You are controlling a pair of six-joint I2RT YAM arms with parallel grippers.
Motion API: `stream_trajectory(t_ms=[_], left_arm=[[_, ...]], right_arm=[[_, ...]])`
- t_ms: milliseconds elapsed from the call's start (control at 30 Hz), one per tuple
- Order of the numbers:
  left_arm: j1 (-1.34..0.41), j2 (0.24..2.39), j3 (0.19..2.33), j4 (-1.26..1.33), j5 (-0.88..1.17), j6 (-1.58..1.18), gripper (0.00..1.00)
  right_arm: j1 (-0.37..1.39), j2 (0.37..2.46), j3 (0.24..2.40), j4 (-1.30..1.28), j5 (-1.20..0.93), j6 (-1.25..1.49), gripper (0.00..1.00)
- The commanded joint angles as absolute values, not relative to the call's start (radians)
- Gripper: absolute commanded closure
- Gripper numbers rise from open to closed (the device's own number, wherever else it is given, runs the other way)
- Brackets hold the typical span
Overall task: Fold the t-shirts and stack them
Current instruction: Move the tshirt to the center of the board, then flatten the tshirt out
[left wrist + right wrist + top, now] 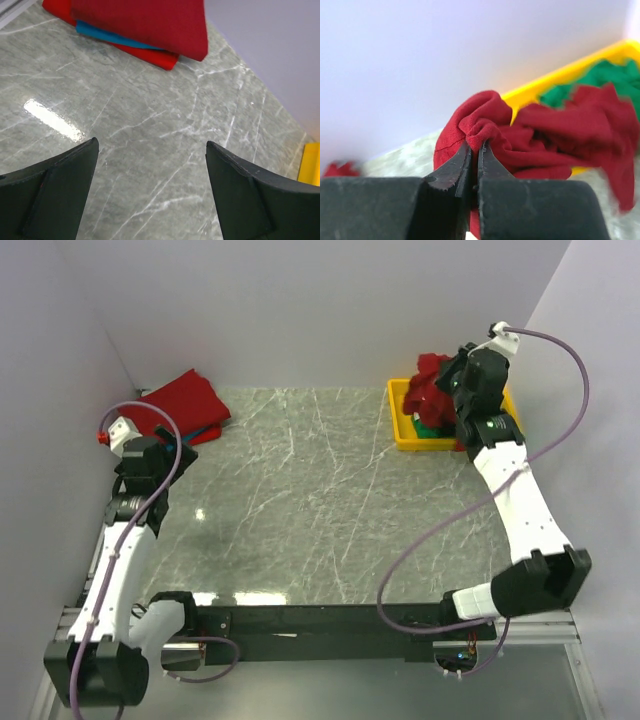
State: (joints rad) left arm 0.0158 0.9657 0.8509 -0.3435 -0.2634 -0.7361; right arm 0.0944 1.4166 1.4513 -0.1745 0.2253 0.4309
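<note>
Over at the far right corner of the bench [300,490], the right pincer [474,150] has its jaws pressed together on a bunched fold of a dark red t-shirt [485,117], the cloth puckering just above the tips. The rest of that shirt trails away from the pinch in crumpled folds, across the rim of the yellow tray [555,77] and over a green t-shirt [600,80] that lies rumpled inside the tray. From above, the red cloth stands up in a heap over the tray's far left corner, with the right arm reaching in from the tray's right side, close to the back wall [300,310]. On the other side of the bench, the left pincer [151,145] hangs over the bare marbled surface with its jaws spread wide and nothing between them. Beyond it, in the far left corner, sits a folded stack [145,20]: a dark red t-shirt on top, a blue t-shirt [110,36] showing as a thin strip at the edge beneath it, and more red cloth under that. The stack and the tray are well apart, with the width of the bench between them.
</note>
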Motion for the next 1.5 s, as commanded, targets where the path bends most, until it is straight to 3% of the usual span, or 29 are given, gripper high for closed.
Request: stream_trajectory(t_ms=[0, 433, 567, 700, 733, 833, 1100, 1367, 1467], left_arm=[[0.012, 0.875, 0.848, -0.400, -0.209, -0.686, 0.07], [0.014, 0.551, 0.956, -0.748, -0.164, -0.623, 0.05], [0.014, 0.465, 0.946, -0.818, -0.175, -0.656, 0.05], [0.014, 0.378, 0.904, -0.824, -0.131, -0.693, 0.06], [0.012, 0.368, 0.881, -0.819, -0.118, -0.695, 0.06], [0.011, 0.357, 0.845, -0.813, -0.069, -0.724, 0.09], [0.014, 0.422, 0.716, -0.693, 0.018, -0.798, 0.15], [0.000, 0.502, 0.591, -0.638, 0.080, -0.909, 0.16], [-0.112, 0.537, 0.537, -0.603, 0.010, -1.003, 0.15]], right_arm=[[0.185, 1.329, 1.503, -0.144, 0.226, 0.388, 1.00], [0.360, 1.195, 1.784, -0.478, -0.280, 0.502, 1.00], [0.357, 1.109, 1.628, -0.511, -0.295, 0.505, 1.00], [0.330, 1.011, 1.404, -0.595, -0.068, 0.529, 1.00], [0.316, 1.003, 1.314, -0.619, -0.045, 0.532, 0.88], [0.267, 1.026, 1.185, -0.701, -0.006, 0.551, 0.35], [0.264, 0.985, 0.982, -0.693, -0.044, 0.575, 0.18], [0.310, 1.014, 0.858, -0.611, -0.187, 0.609, 0.21], [0.348, 1.058, 0.868, -0.600, -0.183, 0.617, 0.22]])
